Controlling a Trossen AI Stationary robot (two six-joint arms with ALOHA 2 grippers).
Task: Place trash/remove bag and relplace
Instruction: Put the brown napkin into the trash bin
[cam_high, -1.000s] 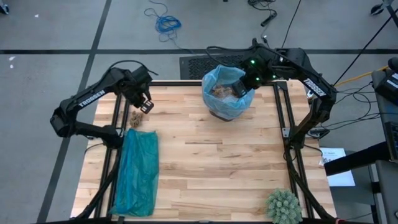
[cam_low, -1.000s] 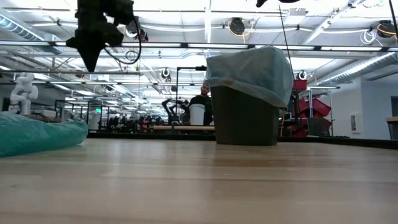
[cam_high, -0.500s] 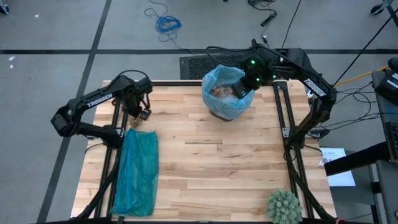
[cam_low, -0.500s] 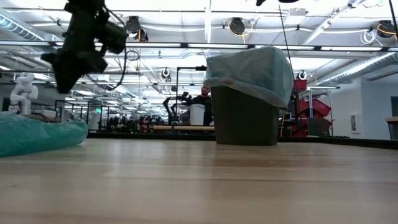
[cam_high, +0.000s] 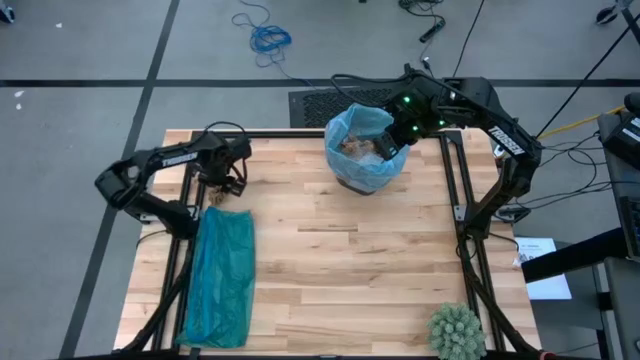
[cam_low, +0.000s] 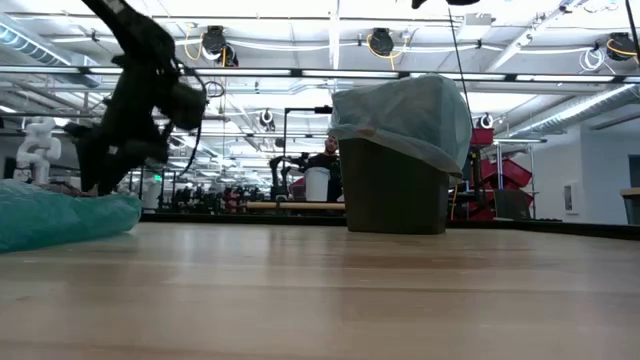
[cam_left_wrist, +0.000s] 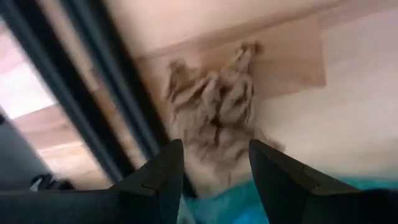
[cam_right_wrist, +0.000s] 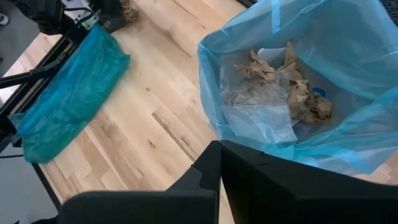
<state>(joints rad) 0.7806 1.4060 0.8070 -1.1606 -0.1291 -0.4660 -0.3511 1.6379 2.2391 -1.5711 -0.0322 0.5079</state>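
High view: "TROSSEN" lettering on right arm (cam_high: 505, 140).

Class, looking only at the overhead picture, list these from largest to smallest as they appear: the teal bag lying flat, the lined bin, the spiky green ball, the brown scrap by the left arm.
1. Teal bag
2. Lined bin
3. Spiky green ball
4. Brown scrap, partly hidden
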